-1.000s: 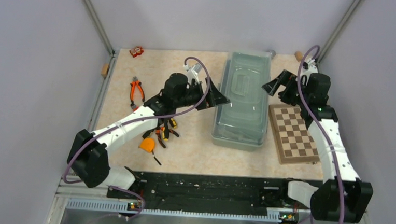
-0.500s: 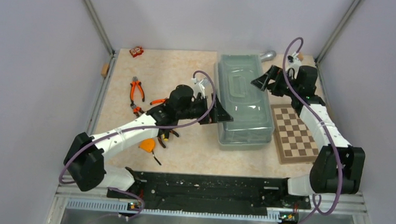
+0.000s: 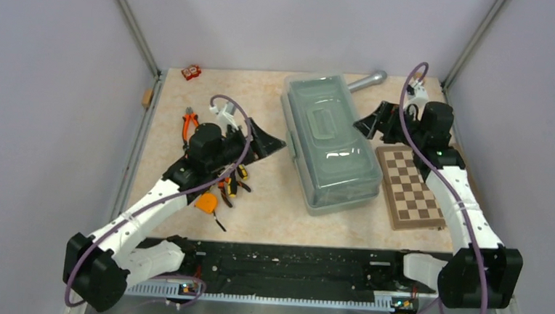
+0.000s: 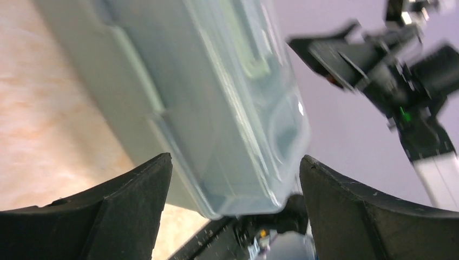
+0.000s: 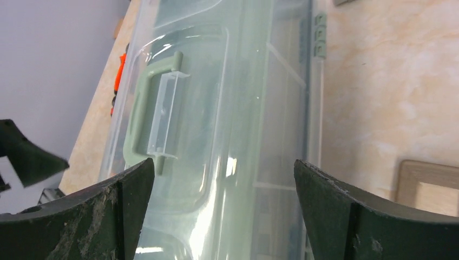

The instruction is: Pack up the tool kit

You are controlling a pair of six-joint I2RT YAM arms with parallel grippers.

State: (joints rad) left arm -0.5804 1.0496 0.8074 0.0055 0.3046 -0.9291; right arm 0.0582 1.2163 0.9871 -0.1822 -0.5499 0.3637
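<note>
shifting since a second ago, the toolbox (image 3: 330, 146) now lies slantwise on the bench (image 3: 271, 207), its far end swung to the left, which uncovers the grey metal cylinder (image 3: 366, 80) behind it. the left hand (image 3: 270, 140) has drawn back leftward and stands apart from the box's left wall, released and grasping nothing. the right hand (image 3: 370, 125) has come in close to the far right edge, also spread wide and empty; whether it touches the box cannot be told. the toolbox is sage green under a translucent lid (image 5: 238, 108), shut, with a green handle (image 5: 149, 116) lying flat in a recess on top. its near right side sits just beside the chessboard (image 3: 412, 187). orange-handled pliers (image 3: 191, 125), black-yellow screwdrivers (image 3: 231, 185) and the orange tape measure (image 3: 207, 203) lie on the bench to the left, outside the box.
</note>
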